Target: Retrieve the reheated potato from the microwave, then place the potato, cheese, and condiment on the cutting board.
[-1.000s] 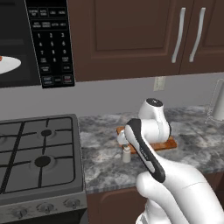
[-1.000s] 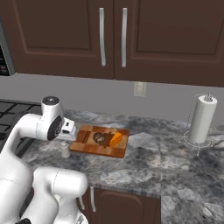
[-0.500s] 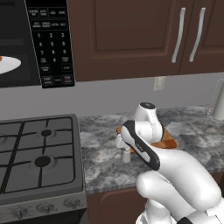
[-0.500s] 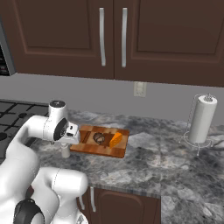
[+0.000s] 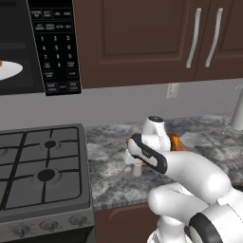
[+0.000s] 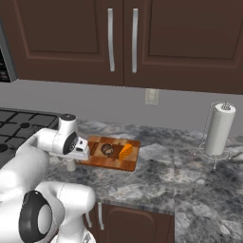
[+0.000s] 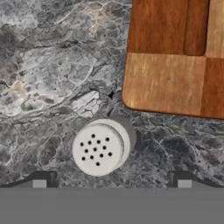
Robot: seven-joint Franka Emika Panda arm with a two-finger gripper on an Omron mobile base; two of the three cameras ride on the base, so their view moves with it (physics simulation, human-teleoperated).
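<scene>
Wooden cutting board [image 6: 114,159] already carries the cheese [image 6: 126,152] — I judge the potato and the condiment [image 7: 99,148] remain, the latter just beside it under my wide-open pincer [image 7: 111,180].

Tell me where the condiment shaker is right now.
The condiment shaker stands upright on the marble counter, just off the near corner of the cutting board, not on it. In the hand view it sits between the open gripper fingertips, directly below the hand.
</scene>
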